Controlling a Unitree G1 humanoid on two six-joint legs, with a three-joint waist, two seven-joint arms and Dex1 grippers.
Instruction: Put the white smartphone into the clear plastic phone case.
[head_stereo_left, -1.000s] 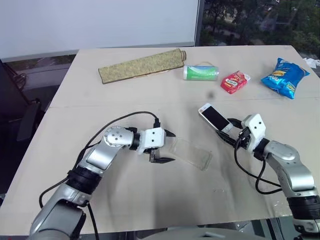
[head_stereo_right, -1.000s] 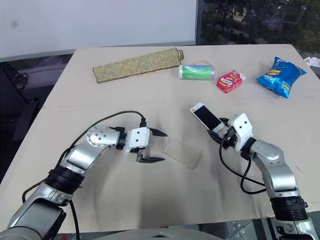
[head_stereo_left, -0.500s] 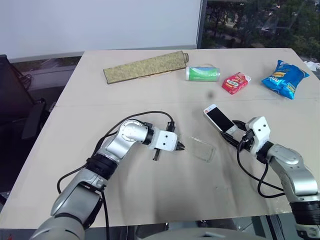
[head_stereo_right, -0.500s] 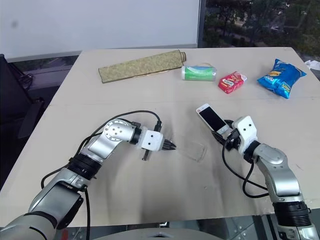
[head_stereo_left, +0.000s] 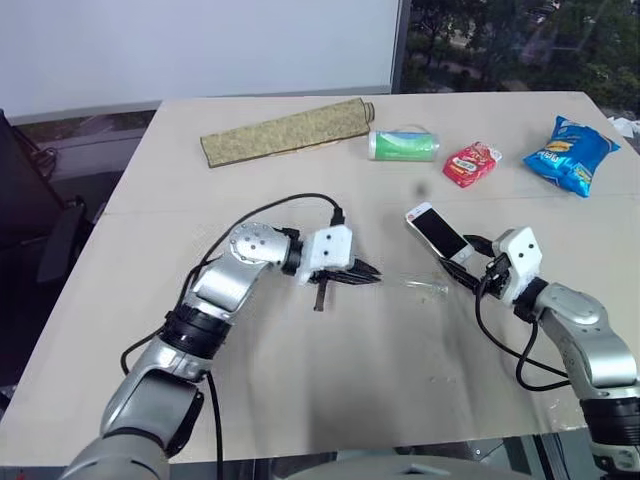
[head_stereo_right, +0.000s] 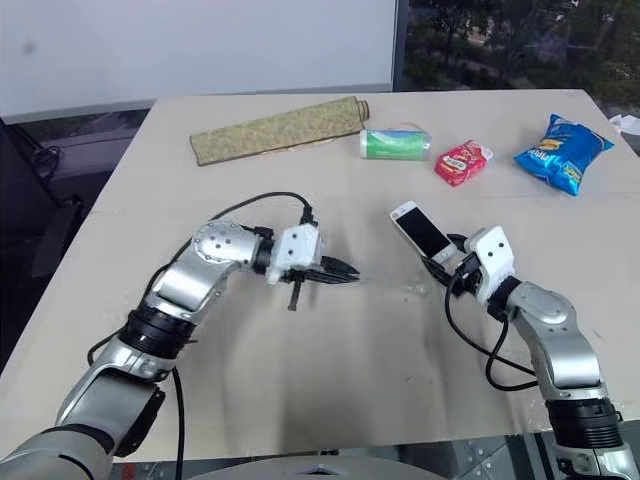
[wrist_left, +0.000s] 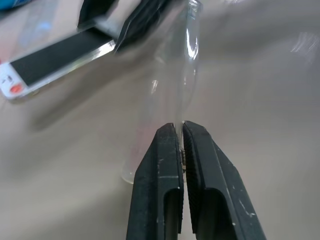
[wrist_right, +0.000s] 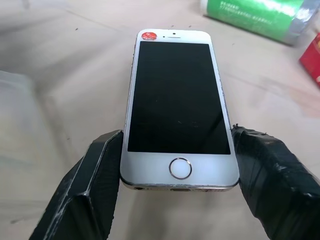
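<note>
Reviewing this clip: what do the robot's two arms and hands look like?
Both arms are silver-grey metal with dark joint bands and loose black cables. Each wrist is a white block. The left hand and right hand each have two black fingers, scuffed and wedge-shaped.

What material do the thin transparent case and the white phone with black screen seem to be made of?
Thin transparent case: probably clear glossy plastic; the table shows through it and its rim catches light. White phone with black screen: glossy glass-like front; its edge looks metallic, though this is uncertain.
</note>
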